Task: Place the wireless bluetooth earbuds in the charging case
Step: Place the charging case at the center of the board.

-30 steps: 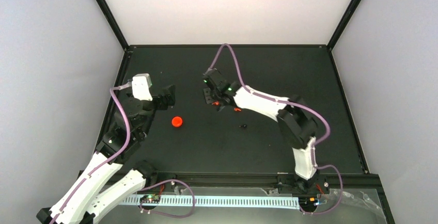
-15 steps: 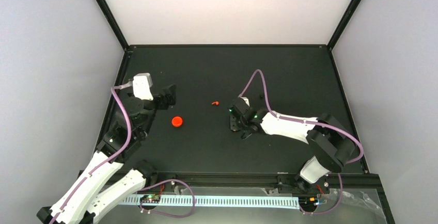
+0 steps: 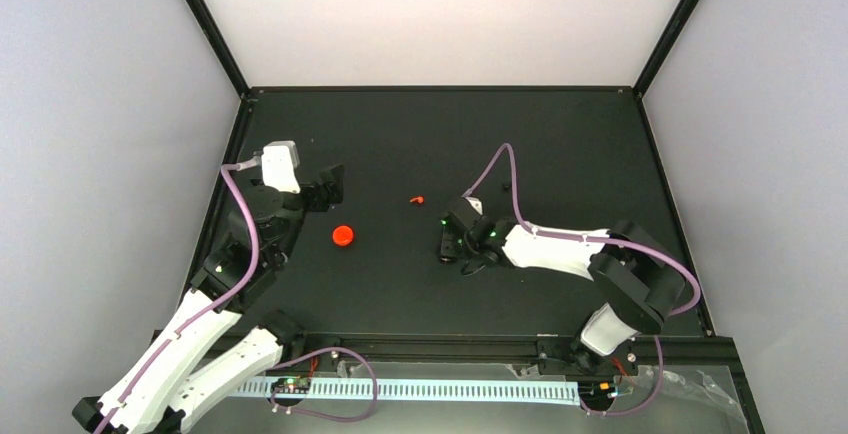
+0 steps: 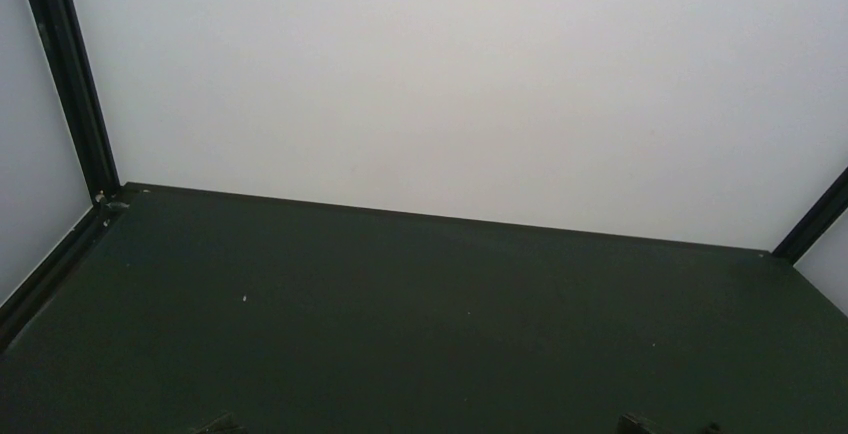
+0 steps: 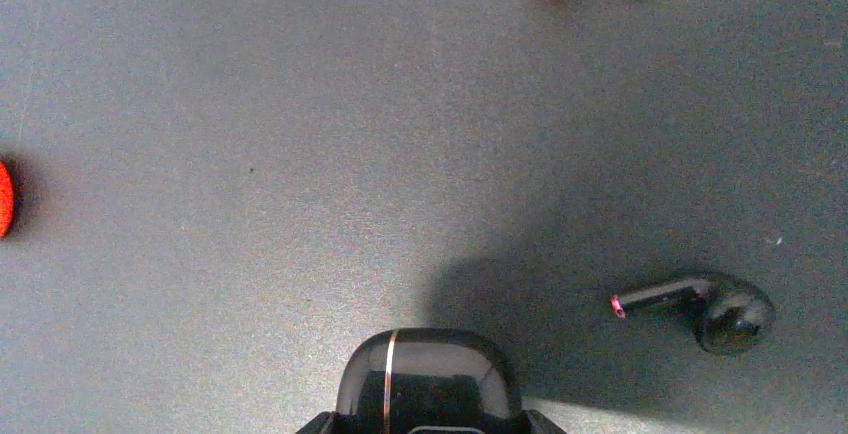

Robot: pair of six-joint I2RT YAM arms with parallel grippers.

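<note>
Earbuds: one orange earbud (image 3: 417, 199) on the table (image 3: 560, 144), at 11 o'clock from my right gripper (image 3: 452, 250); one black earbud (image 5: 700, 309) too.
Cap-like object (image 3: 343, 235): one, red and round, at 9 o'clock from my right gripper, well apart.
Right arm: stretched low and leftward, jaws pinching one glossy black charging case (image 5: 428, 379); a thin coppery line crosses it.
Left arm: folded, my left gripper (image 3: 328, 184) spread wide, the red object at its 5 o'clock.
</note>
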